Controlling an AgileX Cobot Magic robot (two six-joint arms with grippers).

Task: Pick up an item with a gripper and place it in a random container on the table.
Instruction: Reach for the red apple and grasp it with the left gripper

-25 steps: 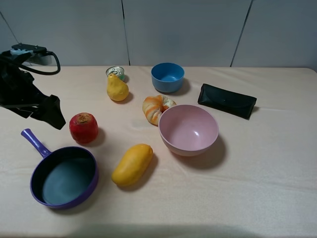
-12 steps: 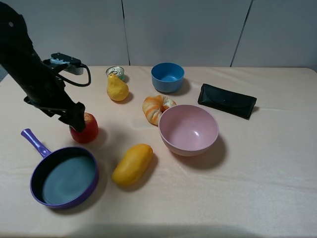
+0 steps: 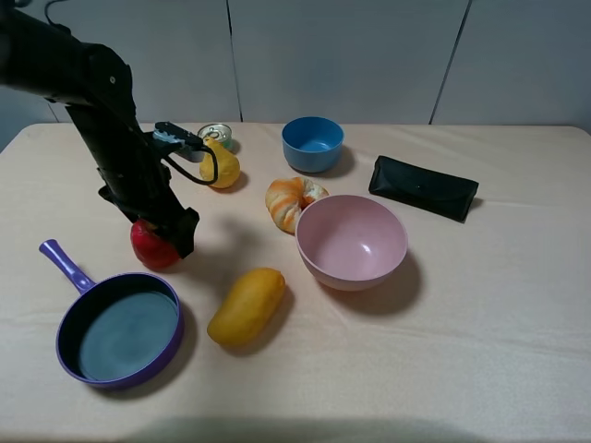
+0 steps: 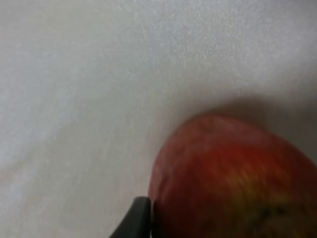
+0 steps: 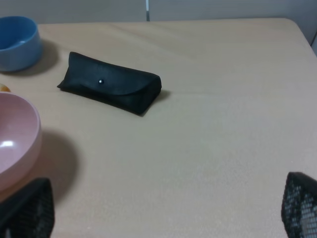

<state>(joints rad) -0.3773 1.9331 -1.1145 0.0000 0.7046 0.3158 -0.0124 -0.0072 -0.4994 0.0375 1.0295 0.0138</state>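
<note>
The red apple (image 3: 146,249) sits on the beige table (image 3: 480,314), just beyond the purple-rimmed pan (image 3: 120,329). My left gripper (image 3: 173,233) is down on top of the apple and hides its upper right part. In the left wrist view the apple (image 4: 233,178) fills the lower right of the frame, with one black fingertip (image 4: 134,222) right against its side; the other finger is out of frame, so the jaws stand wide, astride the apple. My right gripper (image 5: 163,218) is open and empty, high over bare cloth, and does not show in the exterior view.
A yellow pear (image 3: 219,166) and a small can (image 3: 215,134) lie behind the arm. A mango (image 3: 246,305) is right of the pan. Further right are a striped bread (image 3: 291,201), a pink bowl (image 3: 351,242), a blue bowl (image 3: 312,143) and a black case (image 3: 423,187).
My left arm swung in from the table's left edge and came down over the apple. The apple and everything else stayed put.
</note>
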